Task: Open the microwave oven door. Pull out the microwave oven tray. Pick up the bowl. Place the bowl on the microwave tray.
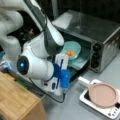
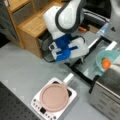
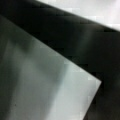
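The microwave oven [image 1: 100, 32] stands at a front view's upper right with its door [image 1: 75, 75] folded down and open. The grey tray [image 1: 81, 62] sticks out of the opening. On it sits the teal bowl [image 1: 72, 50] with orange food. In a front view the bowl [image 2: 108, 57] shows above the open door [image 2: 87, 67]. My gripper [image 1: 63, 78] hangs low over the door's front edge, apart from the bowl; it also shows as blue parts under the white wrist [image 2: 63, 53]. The wrist view shows only a blurred grey panel and a dark band, no fingers.
A pink plate [image 1: 103, 94] lies on a small white appliance [image 2: 40, 106] in front of the oven, its white handle [image 1: 83, 81] pointing at the door. A wooden shelf unit [image 2: 32, 22] stands behind the arm. A black cable trails below the wrist.
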